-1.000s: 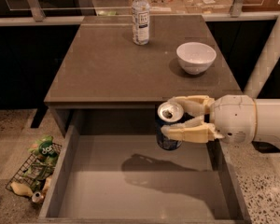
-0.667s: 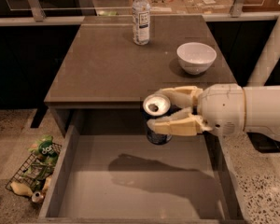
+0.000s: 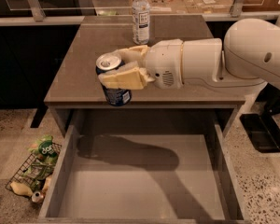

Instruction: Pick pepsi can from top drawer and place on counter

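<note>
My gripper (image 3: 113,66) is shut on the pepsi can (image 3: 113,82), a dark blue can with a silver top. It holds the can upright over the front edge of the counter (image 3: 79,55), left of the middle. The can's lower end hangs near the counter's front edge; I cannot tell if it touches. The top drawer (image 3: 140,181) stands pulled open below, its grey bottom bare, with the arm's shadow across it. The white arm (image 3: 214,62) reaches in from the right.
A clear water bottle (image 3: 141,15) with a white label stands at the back of the counter. A wire basket (image 3: 35,171) with green snack bags and a tiny crushed can lies on the floor at the left. The arm hides the counter's right part.
The gripper has lifted the pepsi can up and to the left, out of the drawer and to the height of the counter's front edge. The white bowl is now hidden behind the arm.
</note>
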Controlling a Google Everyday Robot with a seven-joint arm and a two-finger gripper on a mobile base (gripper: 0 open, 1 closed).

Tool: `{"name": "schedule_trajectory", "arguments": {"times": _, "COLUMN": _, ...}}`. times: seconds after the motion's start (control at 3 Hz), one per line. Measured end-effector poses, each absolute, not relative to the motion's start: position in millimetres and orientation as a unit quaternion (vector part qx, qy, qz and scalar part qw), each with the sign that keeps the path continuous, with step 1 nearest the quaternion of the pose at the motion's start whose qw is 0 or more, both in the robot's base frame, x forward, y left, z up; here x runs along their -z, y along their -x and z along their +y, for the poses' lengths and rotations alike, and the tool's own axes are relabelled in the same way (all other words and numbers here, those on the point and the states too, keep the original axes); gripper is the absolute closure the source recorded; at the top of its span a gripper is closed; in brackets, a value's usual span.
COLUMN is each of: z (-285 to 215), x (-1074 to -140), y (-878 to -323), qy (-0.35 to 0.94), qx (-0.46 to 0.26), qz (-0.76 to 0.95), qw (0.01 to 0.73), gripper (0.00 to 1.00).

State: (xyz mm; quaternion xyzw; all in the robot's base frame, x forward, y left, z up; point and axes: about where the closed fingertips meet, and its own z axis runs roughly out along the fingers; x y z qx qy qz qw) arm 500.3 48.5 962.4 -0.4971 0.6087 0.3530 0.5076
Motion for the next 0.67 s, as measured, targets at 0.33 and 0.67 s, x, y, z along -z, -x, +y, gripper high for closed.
{"name": "schedule_trajectory", "arguments": {"times": 0.33, "z": 49, "x": -962, "y": -500, "qy": 0.497, "qx": -0.353, "qz": 0.609, "qw": 0.508, "gripper": 1.0}}
{"name": "schedule_trajectory", "arguments": {"times": 0.67, "z": 45, "x": -959, "y": -518, "qy": 0.483, "qx": -0.363, "qz": 0.612, "qw": 0.511, "gripper": 1.0}}
